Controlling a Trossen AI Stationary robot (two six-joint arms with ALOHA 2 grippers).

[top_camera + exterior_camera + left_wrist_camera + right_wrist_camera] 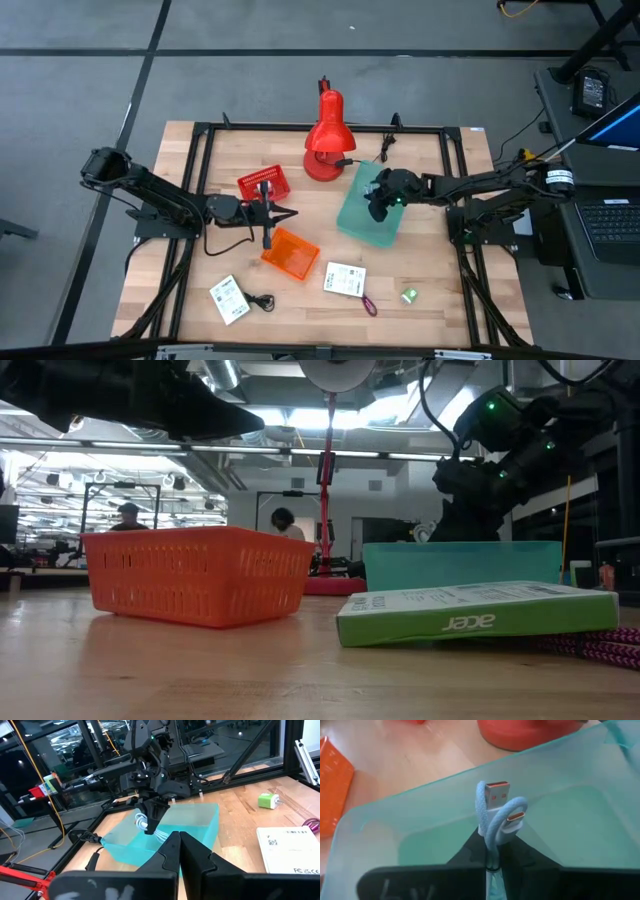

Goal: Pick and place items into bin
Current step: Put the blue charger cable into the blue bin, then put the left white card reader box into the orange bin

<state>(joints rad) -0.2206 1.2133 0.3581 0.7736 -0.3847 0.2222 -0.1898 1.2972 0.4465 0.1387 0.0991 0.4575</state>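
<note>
Light-blue USB cable [495, 815], looped, both plugs showing, is pinched between the nearly closed fingers of the right tool [492, 851], above the open teal bin [370, 212]. Left wrist view shows the cable [146, 824] hanging over the bin's [197, 820] interior, not touching its floor.

Left tool [272, 214] fully closed, holding nothing, between the red basket [264, 184] and the orange basket [291, 252].

Two white cards [345, 279], [229, 298], black cable [262, 300], purple strap [368, 303] and green piece [409, 295] lie on the counter [430, 160]. Red lamp [326, 140] stands behind the bin.
</note>
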